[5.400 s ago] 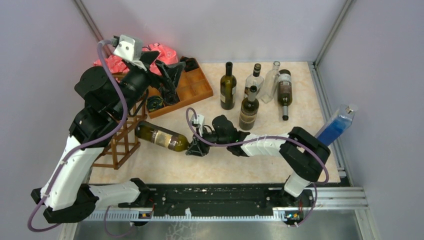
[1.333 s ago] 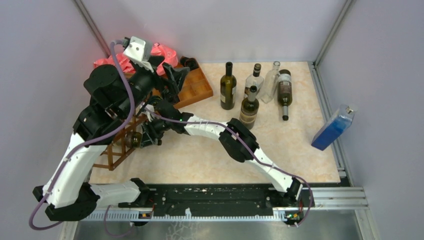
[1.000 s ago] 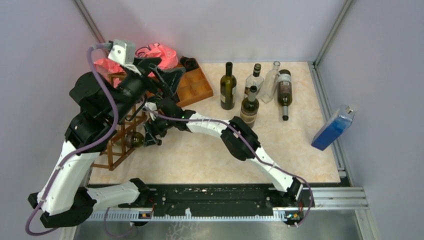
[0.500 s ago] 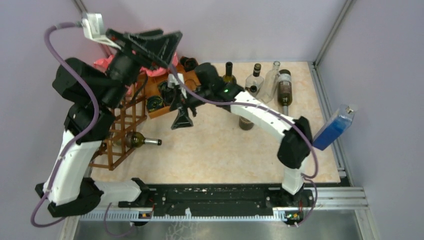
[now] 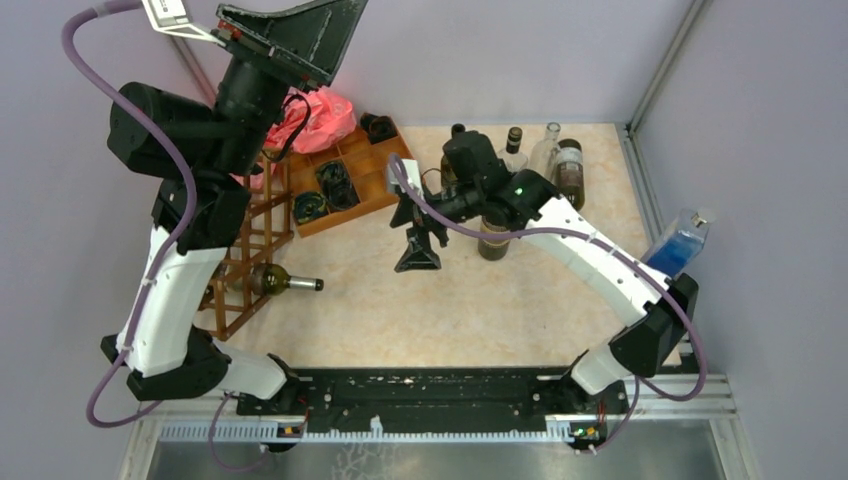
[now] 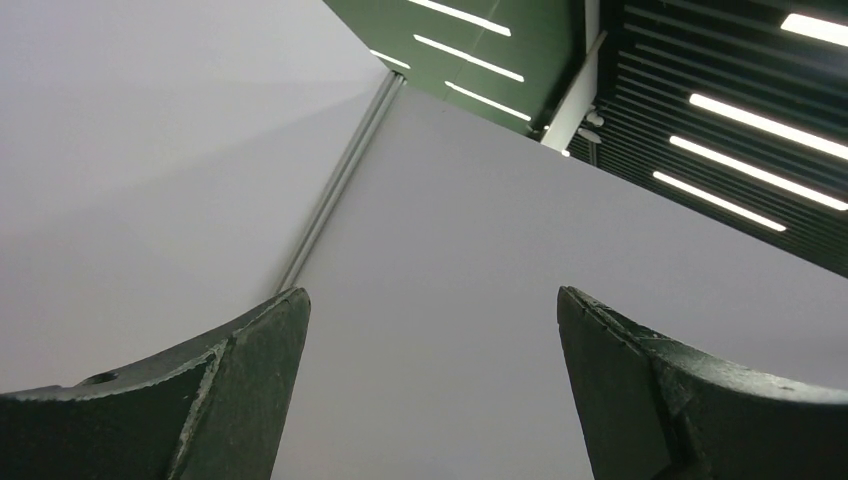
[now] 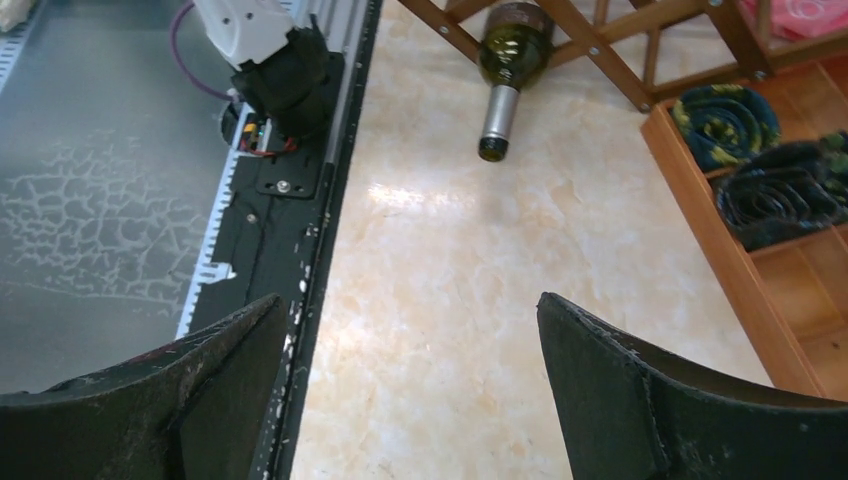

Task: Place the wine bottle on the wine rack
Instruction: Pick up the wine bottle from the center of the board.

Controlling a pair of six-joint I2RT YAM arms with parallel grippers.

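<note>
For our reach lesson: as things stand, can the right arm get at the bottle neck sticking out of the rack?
Probably yes: its open fingers hang over bare table, with nothing between them and the bottle.

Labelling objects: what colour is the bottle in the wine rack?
Wine bottle: dark olive green, grey neck foil. Clearest in right wrist view.

A beige marbled tabletop (image 5: 450, 310) carries a dark wine rack (image 5: 262, 222) at the left of the frame. An orange-brown tray (image 5: 378, 168) and a pink bag (image 5: 322, 112) sit at upper left, a cluster of bottles (image 5: 568, 172) at upper centre, and a tilted blue bottle (image 5: 678, 248) at the right edge.
</note>
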